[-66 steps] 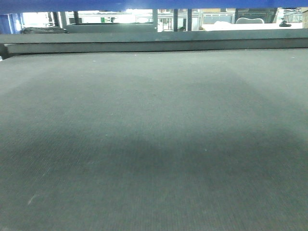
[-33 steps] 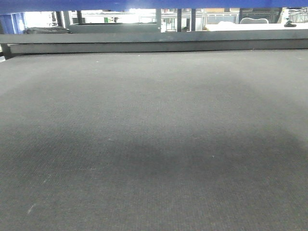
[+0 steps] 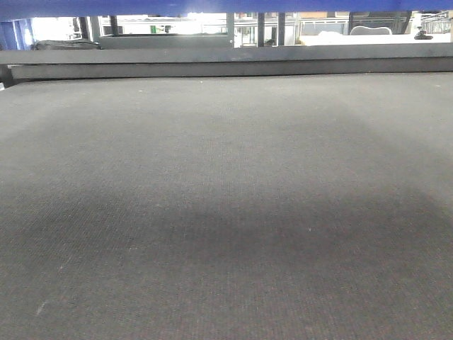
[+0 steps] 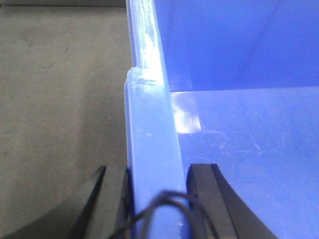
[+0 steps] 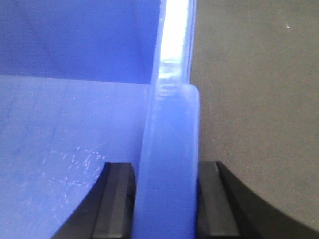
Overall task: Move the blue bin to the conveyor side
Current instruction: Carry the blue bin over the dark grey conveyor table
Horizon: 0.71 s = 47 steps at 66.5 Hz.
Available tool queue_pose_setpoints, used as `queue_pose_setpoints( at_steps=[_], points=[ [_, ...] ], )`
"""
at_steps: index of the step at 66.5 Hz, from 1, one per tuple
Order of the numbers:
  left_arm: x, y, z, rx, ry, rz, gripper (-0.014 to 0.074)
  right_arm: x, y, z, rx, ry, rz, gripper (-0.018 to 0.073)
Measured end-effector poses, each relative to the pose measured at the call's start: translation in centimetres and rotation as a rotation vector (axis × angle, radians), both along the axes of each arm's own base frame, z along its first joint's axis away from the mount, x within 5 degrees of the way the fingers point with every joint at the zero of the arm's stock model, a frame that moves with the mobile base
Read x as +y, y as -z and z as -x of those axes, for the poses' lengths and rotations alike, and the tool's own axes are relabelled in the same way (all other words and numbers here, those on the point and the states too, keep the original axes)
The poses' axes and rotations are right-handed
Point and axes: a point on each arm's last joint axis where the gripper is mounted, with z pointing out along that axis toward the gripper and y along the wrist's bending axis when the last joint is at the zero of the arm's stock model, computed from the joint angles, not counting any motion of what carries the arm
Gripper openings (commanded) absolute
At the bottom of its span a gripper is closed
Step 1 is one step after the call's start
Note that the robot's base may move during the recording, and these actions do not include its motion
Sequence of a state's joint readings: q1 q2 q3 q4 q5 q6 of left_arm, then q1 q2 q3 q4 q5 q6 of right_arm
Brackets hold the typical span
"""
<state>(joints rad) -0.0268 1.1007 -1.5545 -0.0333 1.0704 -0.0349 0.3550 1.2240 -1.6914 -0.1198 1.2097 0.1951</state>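
Along one long wall of the blue bin (image 4: 149,129), the left gripper (image 4: 154,199) is clamping the thickened top edge. One of its black fingers (image 4: 112,199) is pressing the outer face and the other is pressing the glossy inner face. A thin dark cable is looping across the edge between them. At the opposite wall, the right gripper (image 5: 167,199) is pinching the edge in the same way, its fingers (image 5: 117,199) sitting narrowly on either side of the plastic. The bin is lying over the conveyor (image 3: 226,212), whose grey woven belt is showing just outside each gripped wall. Whether the bin's base is touching the belt cannot be told. Across the front-facing view, the belt is filling nearly the whole field and is carrying a broad soft shadow. A dark rail (image 3: 226,67) is bordering its far side. A narrow blue band (image 3: 226,6) is running along the top margin of that view.
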Motion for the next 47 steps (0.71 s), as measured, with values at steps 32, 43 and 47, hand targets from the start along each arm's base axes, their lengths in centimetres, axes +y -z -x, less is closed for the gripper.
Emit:
queue_pose_setpoints(
  at_steps=[32,43,47],
  points=[
    [0.0,0.0,0.0,0.0,0.0,0.0,0.0004,0.0,0.0,0.0,0.0,0.0,0.0,-0.0073],
    [0.0,0.0,0.0,0.0,0.0,0.0,0.0004,0.0,0.0,0.0,0.0,0.0,0.0,-0.0073],
    [0.0,0.0,0.0,0.0,0.0,0.0,0.0004,0.0,0.0,0.0,0.0,0.0,0.0,-0.0073]
  ],
)
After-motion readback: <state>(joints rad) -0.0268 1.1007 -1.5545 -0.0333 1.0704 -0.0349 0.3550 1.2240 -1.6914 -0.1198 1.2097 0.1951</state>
